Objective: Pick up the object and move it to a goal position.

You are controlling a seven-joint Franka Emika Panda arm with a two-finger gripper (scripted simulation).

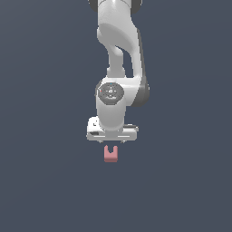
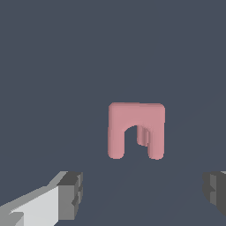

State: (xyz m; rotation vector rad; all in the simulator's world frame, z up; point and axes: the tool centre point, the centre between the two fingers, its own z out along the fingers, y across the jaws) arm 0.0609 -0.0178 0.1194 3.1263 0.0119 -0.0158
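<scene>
The block (image 1: 110, 154) is lying on the plain dark desk (image 1: 45, 190), just in front of the claw (image 1: 112, 140) in the exterior view, notch facing the claw. In the wrist view the block (image 2: 136, 129) is seen between the two finger pads (image 2: 70, 194) and ahead of them, not touched by either. The claw (image 2: 143, 192) is being held wide apart, with nothing gripped.

Progress is being judged as early: the arm is still short of the block, but no grasp is made, no lift is done, and the move to the goal is all left.

No goal marker is being shown in either view, so the target spot cannot be told. The fingers are mostly hidden under the hand in the exterior view, and only pad edges are caught in the wrist view, one cut off at the frame edge. The claw's height over the desk cannot be told.
</scene>
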